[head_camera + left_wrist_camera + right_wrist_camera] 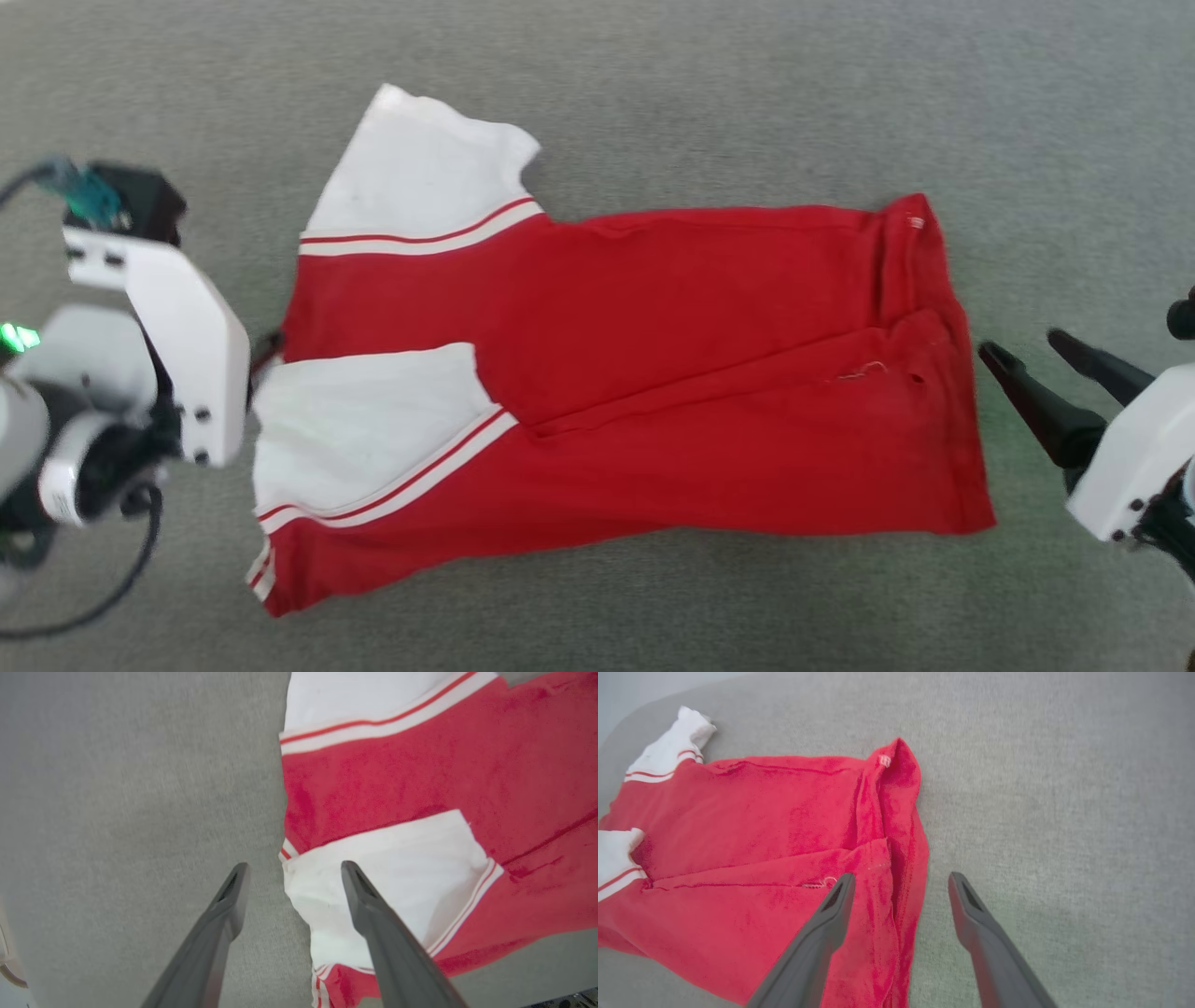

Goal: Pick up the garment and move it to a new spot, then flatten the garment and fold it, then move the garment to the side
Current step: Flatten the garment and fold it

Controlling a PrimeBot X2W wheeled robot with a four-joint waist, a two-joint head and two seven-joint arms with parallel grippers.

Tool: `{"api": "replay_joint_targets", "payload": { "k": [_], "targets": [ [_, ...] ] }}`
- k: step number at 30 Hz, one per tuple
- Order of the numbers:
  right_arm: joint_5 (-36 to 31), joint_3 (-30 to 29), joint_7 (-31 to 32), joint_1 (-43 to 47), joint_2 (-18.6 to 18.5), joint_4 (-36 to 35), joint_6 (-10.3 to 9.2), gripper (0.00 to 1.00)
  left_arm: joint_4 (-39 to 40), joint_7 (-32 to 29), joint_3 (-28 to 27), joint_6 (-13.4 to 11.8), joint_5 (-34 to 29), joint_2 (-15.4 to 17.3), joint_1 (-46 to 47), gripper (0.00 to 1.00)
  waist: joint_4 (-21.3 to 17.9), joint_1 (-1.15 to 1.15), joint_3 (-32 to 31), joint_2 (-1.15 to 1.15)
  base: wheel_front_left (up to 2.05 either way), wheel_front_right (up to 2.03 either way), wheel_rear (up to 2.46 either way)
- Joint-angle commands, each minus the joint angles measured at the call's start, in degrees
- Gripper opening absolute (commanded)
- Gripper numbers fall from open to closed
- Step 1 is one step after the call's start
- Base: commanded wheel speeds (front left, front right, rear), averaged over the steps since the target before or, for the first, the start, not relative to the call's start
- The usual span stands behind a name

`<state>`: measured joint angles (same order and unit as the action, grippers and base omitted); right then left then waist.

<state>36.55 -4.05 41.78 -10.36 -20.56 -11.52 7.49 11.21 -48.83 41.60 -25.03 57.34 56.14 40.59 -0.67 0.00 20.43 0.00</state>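
Near border: the garment, a red knit T-shirt with a soft, slightly fuzzy face, lies flat and doubled lengthwise, in the middle of the grey surface; its nearest long edge runs fairly straight.
Near sleeve: white, short and roughly 4-sided, laid over the red body, and trimmed with 2 white bands around 1 thin red line.
Fold edge: a raised seam-like line slanting from that sleeve's trim towards the hem.
Hem: at the robot's right end, rumpled into a low ridge, with a loose white thread beside it and a small white tag at the far corner.
Far sleeve: white with the same trim, spreading past the far border onto the covering.
Covering: matte, felt-like and short-piled, reaching out on every side of the shirt.
Black cable: loops beside the left arm's white wrist housing, which hides most of that arm's fingers in the head view; a green light glows nearby.
Left gripper: spread wide and holding nothing, at the sleeve end; 1 dark tapered finger lies over bare grey, the other over the near sleeve, and neither touches the cloth.
Right gripper: parted and empty, just beside the hem; in its wrist view 1 finger overlaps the red hem, the other the covering.
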Motion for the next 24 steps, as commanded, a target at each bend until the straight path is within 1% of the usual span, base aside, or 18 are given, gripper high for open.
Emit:
{"api": "replay_joint_targets", "payload": {
  "k": [1,5,8,11,14,16,19,24],
  "targets": [
    [-0.16,0.45,-1.07,-0.55,0.29,-0.56,0.0,1.0,-0.53,0.26,-0.2,0.27,-0.13,-0.25,0.75,1.0,-1.11,0.0,0.29,0.0,0.0,0.0,0.0],
    [-1.28,3.36,-10.12,-1.15,0.22,-2.07,0.0,1.0,-3.76,-0.81,-0.26,3.32,-1.43,-1.48,6.04,1.0,-3.94,0.0,1.17,0.0,0.0,0.0,0.0],
    [-3.02,5.95,-17.72,-2.46,0.61,-2.51,0.0,1.0,-7.75,-0.77,-0.23,5.77,-3.03,-2.78,10.04,1.0,-6.47,0.0,2.16,0.0,0.0,0.0,0.0],
    [-5.59,8.67,-25.32,-3.89,1.11,-1.83,0.0,1.0,-12.55,0.15,-0.19,8.69,-4.17,-4.38,14.32,1.0,-8.95,0.0,3.31,0.0,0.0,0.0,0.0],
    [-8.61,10.62,-32.76,-6.01,2.07,-0.39,0.0,1.0,-17.4,1.06,0.24,10.83,-5.6,-6.39,17.73,1.0,-11.18,0.0,4.47,0.0,0.0,0.0,0.0],
    [-10.07,11.21,-36.64,-6.69,3.02,1.11,0.0,1.0,-20.79,0.52,0.82,11.87,-6.28,-7.46,19.64,1.0,-12.5,0.0,5.14,0.0,0.0,0.0,0.0],
    [-11.36,12.78,-40.61,-8.04,4.13,3.18,0.0,1.0,-26.36,-0.17,1.43,13.17,-6.98,-8.53,22.36,1.0,-14.23,0.0,6.16,0.0,0.0,0.0,0.0],
    [-11.31,15.08,-43.4,-9.39,4.87,6.23,0.0,1.0,-34.7,-1.3,2.37,14.18,-7.97,-9.74,25.04,1.0,-16.26,0.0,7.45,0.0,0.0,0.0,0.0]
  ]
}}
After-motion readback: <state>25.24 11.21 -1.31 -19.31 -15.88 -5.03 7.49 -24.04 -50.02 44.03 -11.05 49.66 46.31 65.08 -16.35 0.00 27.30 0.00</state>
